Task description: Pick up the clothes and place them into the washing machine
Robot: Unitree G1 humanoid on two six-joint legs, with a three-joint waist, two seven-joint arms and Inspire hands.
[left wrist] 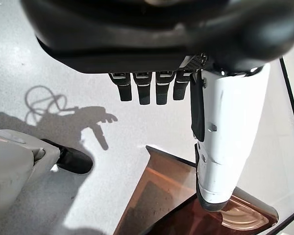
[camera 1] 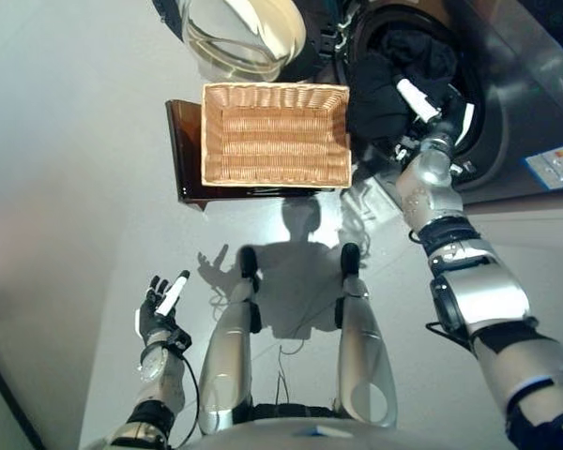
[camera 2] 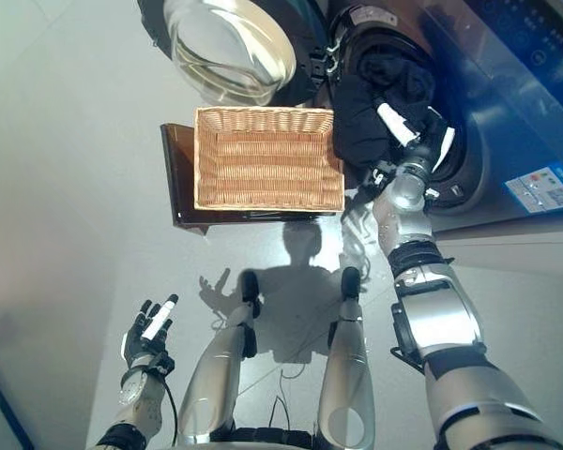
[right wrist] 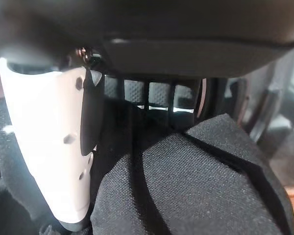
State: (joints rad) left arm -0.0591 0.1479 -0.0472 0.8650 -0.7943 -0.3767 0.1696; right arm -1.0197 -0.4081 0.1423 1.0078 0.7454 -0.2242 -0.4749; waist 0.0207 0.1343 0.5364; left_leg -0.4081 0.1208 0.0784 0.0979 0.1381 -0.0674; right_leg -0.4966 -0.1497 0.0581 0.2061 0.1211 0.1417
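Note:
Black clothes (camera 1: 383, 94) are bunched in the washing machine's round opening (camera 1: 450, 42) and hang over its front lip. My right hand (camera 1: 438, 114) is at that opening, its white-covered thumb stretched out over the cloth. In the right wrist view the fingers (right wrist: 159, 95) are curled closed and the black cloth (right wrist: 196, 181) lies against the palm between thumb and fingers. The wicker basket (camera 1: 275, 134) stands empty on the dark brown box (camera 1: 182, 159). My left hand (camera 1: 161, 314) is open and empty, low at my left side over the floor.
The machine's glass door (camera 1: 244, 33) stands swung open just beyond the basket. The machine's dark front panel (camera 1: 535, 112) runs along the right. A pale crumpled thing (camera 1: 361, 202) lies on the floor under my right forearm. The grey floor stretches away on the left.

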